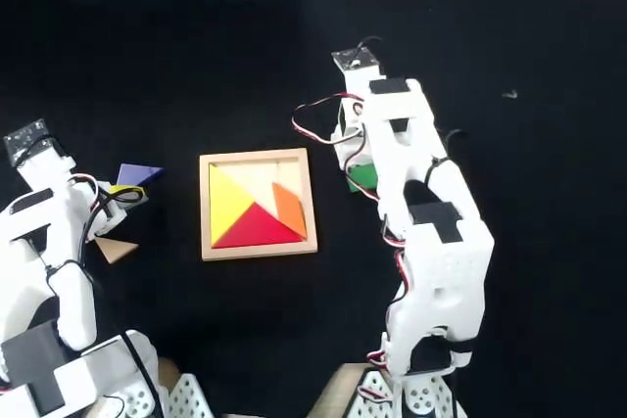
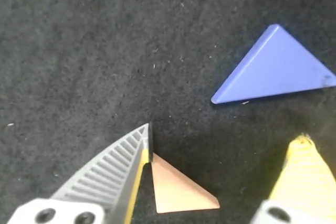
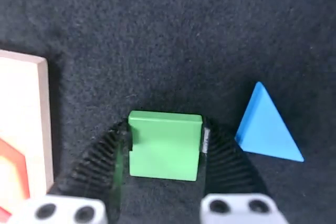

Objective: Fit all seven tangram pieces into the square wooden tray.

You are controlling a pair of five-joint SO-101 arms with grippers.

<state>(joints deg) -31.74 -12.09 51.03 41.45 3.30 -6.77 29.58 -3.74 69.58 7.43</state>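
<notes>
Black cloth [image 1: 147,66] covers the table, and the square wooden tray [image 1: 258,253] at its middle is only part filled. We judge the green square [image 3: 165,148] is the piece in hand: the right gripper [image 3: 166,136] pinches its two sides just beside the tray, so lifting and squaring it to the gap comes next. Our left gripper [image 2: 224,132] stands spread, one finger touching the tan triangle [image 2: 178,190].

green square [image 3: 165,145] | sky-blue triangle [image 3: 265,129] | indigo triangle [image 2: 273,69] | tan triangle [image 2: 176,190] | tray [image 1: 258,253] pale wood | yellow piece [image 1: 230,205] | red piece [image 1: 257,230] | orange piece [image 1: 288,208]
</notes>
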